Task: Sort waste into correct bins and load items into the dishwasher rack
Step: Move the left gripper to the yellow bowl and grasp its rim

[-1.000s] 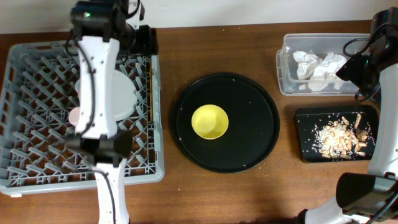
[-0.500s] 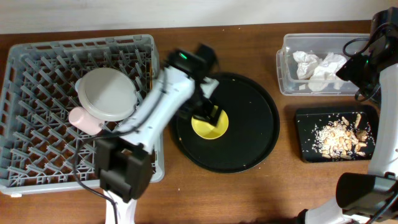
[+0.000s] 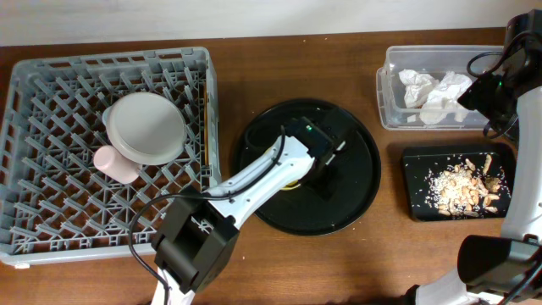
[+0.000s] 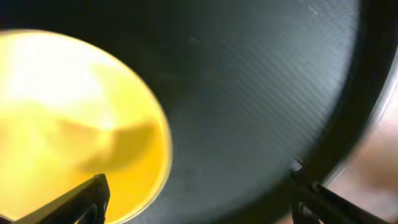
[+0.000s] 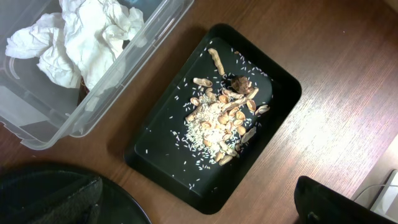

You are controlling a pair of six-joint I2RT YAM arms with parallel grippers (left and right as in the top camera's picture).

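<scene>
From overhead, the dishwasher rack (image 3: 51, 212) takes the left part of the desk (image 3: 339, 271). A pale grey plate (image 3: 146, 127) lies in its upper middle, and a pink cup (image 3: 113, 161) lies on its side, touching the plate's lower left edge. The left arm reaches from the lower edge up to the round black tray (image 3: 360, 199) in the centre, and the left gripper (image 3: 323, 168) hangs over the tray's middle. On the right, a clear tub (image 3: 388, 93) holds crumpled white napkins (image 3: 432, 89). Just below it, a shallow black tray (image 3: 417, 207) holds beige food scraps (image 3: 466, 182). The right gripper (image 3: 484, 97) hangs over the right end of the tub, near the black tray.

In the left wrist view, the yellow bowl (image 4: 74, 118) stands on the dark floor of the round tray and fills the left side of the picture, blurred. One finger (image 4: 93, 196) shows over the bowl's lower edge and the other near the tray's rim at the right. The fingers stand wide apart, with nothing between them.

In the right wrist view, the tub with the napkins is at the upper left and the black tray with the scraps is in the middle, close beside each other. The right gripper's fingers show at both lower corners, far apart, and they hold nothing
</scene>
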